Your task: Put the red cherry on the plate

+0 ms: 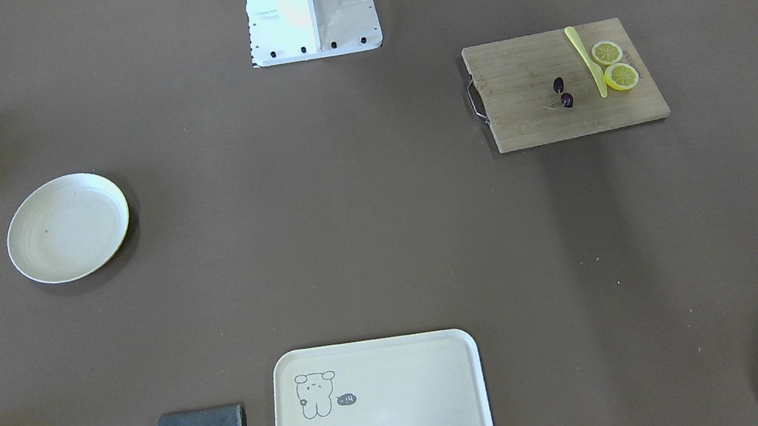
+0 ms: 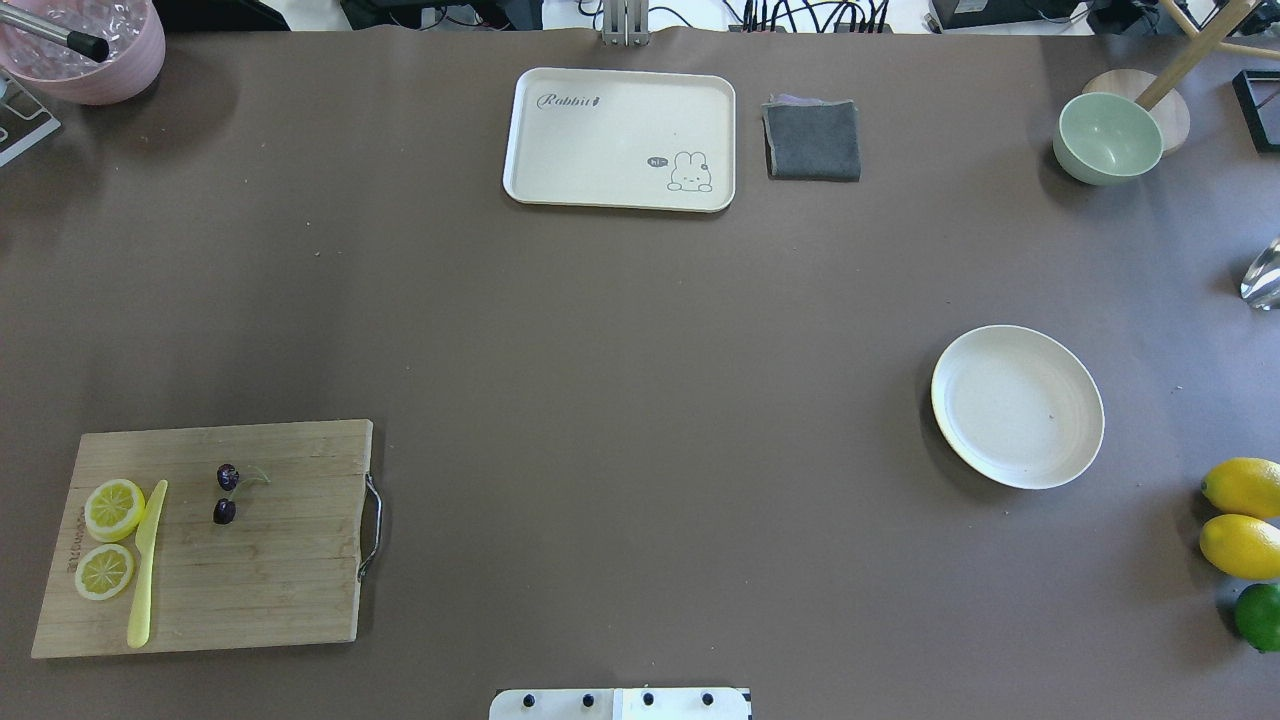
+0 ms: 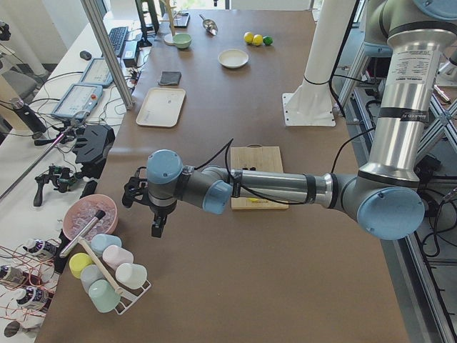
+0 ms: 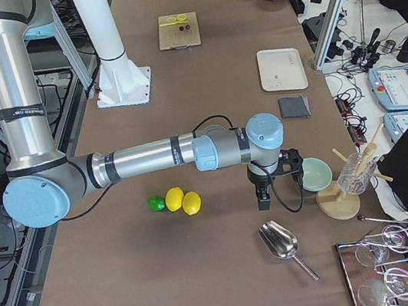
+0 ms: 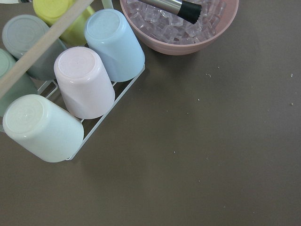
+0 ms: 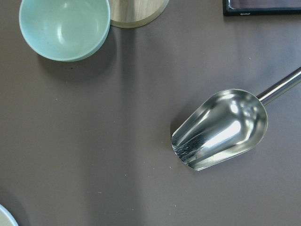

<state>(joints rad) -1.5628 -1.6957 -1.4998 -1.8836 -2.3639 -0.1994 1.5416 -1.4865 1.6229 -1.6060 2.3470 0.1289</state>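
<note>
Lying on the wooden cutting board (image 2: 270, 580) at about 8 o'clock in the overhead view, the red cherry (image 2: 226, 493) is a pair of dark fruits joined by thin stems, flat on the wood and touching nothing else. A yellow knife (image 2: 146, 560) and two lemon slices (image 2: 114, 508) sit at its 9 o'clock, near enough to crowd a careless descent. The plate (image 2: 1017, 406) waits bare at 3 o'clock, well apart from the board, so the carry looks long. Nothing stands on the counter (image 2: 640, 400) between them. Two lemons (image 2: 1245, 487) and a lime (image 2: 1260, 617) cluster at the plate's 4 o'clock.

The left pincer (image 3: 157, 227) hangs beside a pink ice bowl (image 5: 178, 37) and a cup rack (image 5: 84, 89). The right pincer (image 4: 262, 200) hangs over a steel scoop (image 6: 221, 129) near a green bowl (image 6: 64, 28). Each shows only from the side, so I cannot tell how far either is parted, but both grip nothing.
</note>
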